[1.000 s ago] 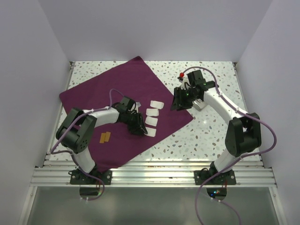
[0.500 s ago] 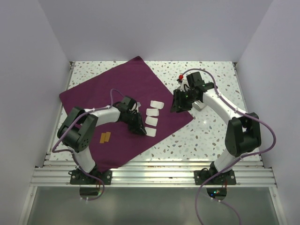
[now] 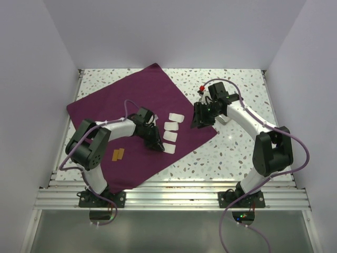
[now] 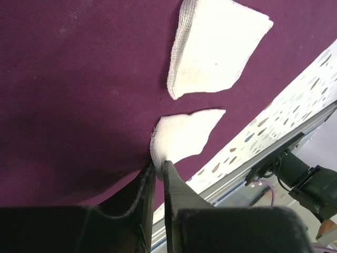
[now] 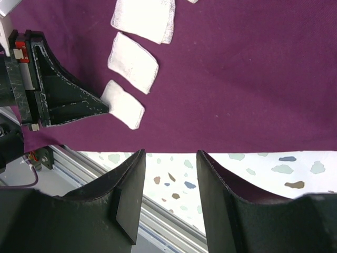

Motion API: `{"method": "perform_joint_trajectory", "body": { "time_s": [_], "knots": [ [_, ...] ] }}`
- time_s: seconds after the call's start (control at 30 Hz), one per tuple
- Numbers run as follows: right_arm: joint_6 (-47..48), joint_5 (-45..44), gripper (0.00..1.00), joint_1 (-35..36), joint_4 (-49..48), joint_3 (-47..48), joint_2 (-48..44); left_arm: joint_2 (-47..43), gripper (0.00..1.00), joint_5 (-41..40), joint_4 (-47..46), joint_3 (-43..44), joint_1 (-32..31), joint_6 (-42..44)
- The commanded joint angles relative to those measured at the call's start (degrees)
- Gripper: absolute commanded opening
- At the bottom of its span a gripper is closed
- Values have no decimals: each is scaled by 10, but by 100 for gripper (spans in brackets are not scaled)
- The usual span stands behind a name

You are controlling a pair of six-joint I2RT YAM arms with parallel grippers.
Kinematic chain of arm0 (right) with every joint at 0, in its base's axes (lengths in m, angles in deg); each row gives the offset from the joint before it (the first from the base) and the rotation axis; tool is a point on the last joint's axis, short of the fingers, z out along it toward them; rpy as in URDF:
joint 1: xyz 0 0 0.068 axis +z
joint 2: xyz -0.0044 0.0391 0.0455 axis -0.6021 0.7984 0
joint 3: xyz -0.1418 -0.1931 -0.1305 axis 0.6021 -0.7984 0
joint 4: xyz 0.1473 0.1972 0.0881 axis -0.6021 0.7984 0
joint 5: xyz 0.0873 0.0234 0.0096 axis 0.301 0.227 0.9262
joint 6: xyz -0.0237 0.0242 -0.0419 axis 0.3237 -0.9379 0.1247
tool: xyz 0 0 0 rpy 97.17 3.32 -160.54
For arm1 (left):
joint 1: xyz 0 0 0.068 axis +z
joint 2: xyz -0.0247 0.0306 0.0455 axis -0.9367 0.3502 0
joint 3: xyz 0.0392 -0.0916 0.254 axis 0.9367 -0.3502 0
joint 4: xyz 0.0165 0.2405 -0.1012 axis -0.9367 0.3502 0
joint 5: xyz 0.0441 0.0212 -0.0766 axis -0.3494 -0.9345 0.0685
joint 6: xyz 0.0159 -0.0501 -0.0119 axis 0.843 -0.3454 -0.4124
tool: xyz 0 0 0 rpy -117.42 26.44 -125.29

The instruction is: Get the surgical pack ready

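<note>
"Where did the cloth (image 3: 131, 105) lie?"

"Spread flat under the pads (image 3: 169, 136). It looked soft, light and limp, best taken at a corner. The left pincer (image 4: 159, 164) pinched the end pad (image 4: 181, 137); the right pincer (image 5: 169, 154) hung open right of them, empty."

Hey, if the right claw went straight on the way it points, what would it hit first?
Most likely the edge of the surgical pack, since the open right claw points at that border. Depth is unclear, so it could land on the bare table beside it.
</note>
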Motion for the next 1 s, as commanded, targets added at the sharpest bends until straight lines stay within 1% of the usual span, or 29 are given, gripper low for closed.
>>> {"method": "perform_joint_trajectory", "body": {
  "time_s": [0.0, 0.03, 0.07, 0.2, 0.37, 0.7, 0.8, 0.97],
  "knots": [
    [0, 15, 47, 3, -12, -4, -23, 9, 13, 5, -2, 25, -2, -6],
    [1, 15, 47, 3, -11, -5, -23, 8, 2, 8, -3, 27, -3, -5],
    [2, 15, 47, 2, -10, -6, -24, 9, 0, 11, 1, 33, -2, 1],
    [5, 13, 47, 3, -7, -6, -26, -38, 0, 13, 1, 32, -2, 10],
    [7, 12, 47, 3, -8, -11, -28, -64, 0, 40, -13, 37, -2, 0],
    [10, 11, 47, 3, -5, -10, -26, -13, 0, 69, -42, 117, -1, -14],
    [12, 8, 47, 3, -1, -13, -26, 8, 0, 70, -31, 147, 4, -12],
    [16, 6, 47, 3, 1, -13, -26, 33, 0, 68, -34, 161, 25, -12]
  ]
}}
